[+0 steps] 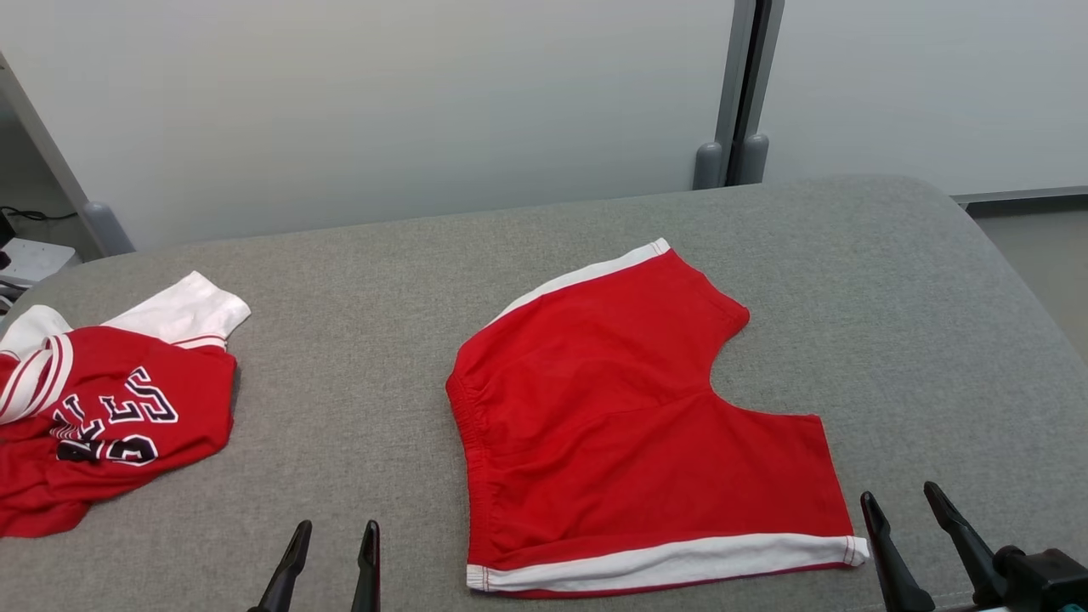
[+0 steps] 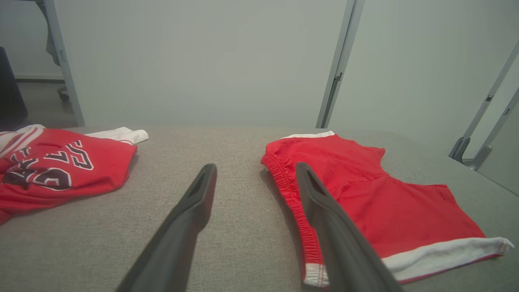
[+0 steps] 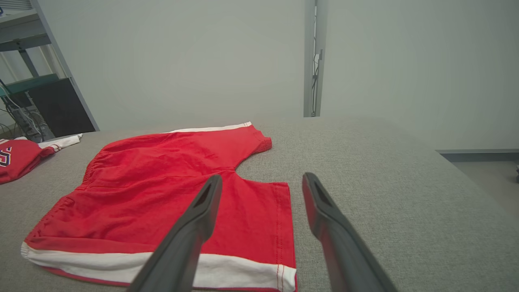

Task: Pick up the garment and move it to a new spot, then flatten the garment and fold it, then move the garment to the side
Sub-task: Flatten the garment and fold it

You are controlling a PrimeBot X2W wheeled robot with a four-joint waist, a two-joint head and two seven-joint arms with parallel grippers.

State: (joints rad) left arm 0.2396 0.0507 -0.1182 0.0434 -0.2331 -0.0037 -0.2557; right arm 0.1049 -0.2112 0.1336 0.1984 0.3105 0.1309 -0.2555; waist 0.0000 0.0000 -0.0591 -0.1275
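Item one: crumpled red-and-white jersey (image 1: 183,387), dark white-edged block lettering (image 1: 115,421), folded; I cannot read any word.

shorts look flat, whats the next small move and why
Probably bring the left pincer to the near waistband corner of the shorts to start a fold: they lie flat, that corner is closest to it, and it and the right pincer are open, off the cloth.
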